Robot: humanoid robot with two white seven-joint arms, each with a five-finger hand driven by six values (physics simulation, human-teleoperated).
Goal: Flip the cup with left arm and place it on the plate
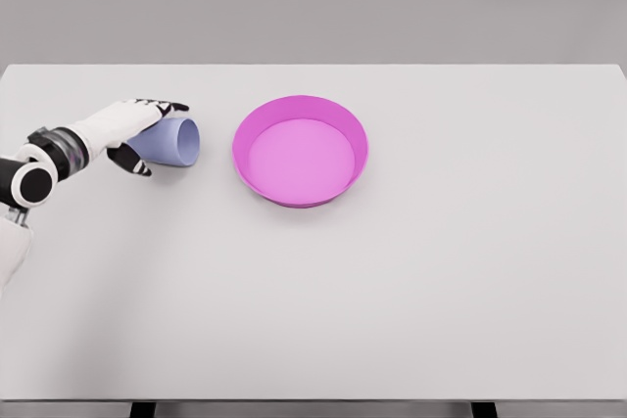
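A pale blue cup [176, 141] lies tilted on its side at the table's left, its mouth turned toward the right. My left hand [147, 134] is open around it, fingers over the top and thumb underneath near its base. To the right of the cup, a small gap away, a magenta plate [301, 102] with a raised rim sits near the table's middle with nothing in it. The right arm does not show.
The white table [441, 281] stretches wide to the right and toward the front edge. A grey wall runs behind its far edge.
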